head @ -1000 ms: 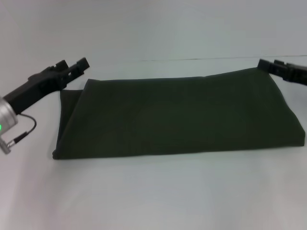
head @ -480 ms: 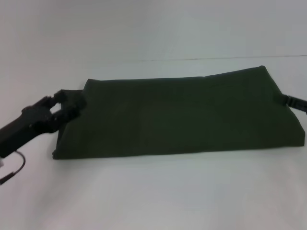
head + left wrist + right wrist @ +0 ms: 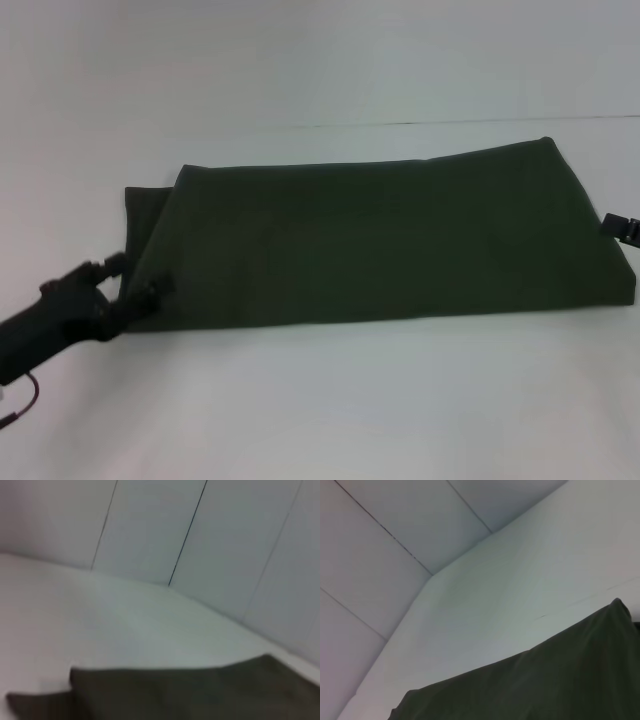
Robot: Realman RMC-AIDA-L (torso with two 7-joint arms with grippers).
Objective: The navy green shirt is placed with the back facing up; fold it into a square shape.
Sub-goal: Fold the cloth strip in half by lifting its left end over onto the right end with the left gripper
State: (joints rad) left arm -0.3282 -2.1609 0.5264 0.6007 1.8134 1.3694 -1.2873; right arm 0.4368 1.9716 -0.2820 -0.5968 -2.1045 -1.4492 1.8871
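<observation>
The navy green shirt point(image 3: 380, 240) lies plain side up on the white table point(image 3: 330, 400), folded into a long flat band running left to right, with a lower layer sticking out at its far left end. My left gripper point(image 3: 134, 279) is at the band's near left corner, open, one finger on each side of the cloth edge. Only a small black tip of my right gripper point(image 3: 621, 228) shows, beside the shirt's right edge. The shirt point(image 3: 200, 692) lies low and close in the left wrist view. The right wrist view also shows the shirt point(image 3: 550, 685).
Bare white tabletop surrounds the shirt on all sides. A pale panelled wall point(image 3: 320, 50) stands behind the table, and the same wall point(image 3: 395, 535) shows in the right wrist view.
My left gripper has come from the shirt's far left corner toward me to its near left corner. The right gripper has slid nearer along the right edge, mostly leaving the picture.
</observation>
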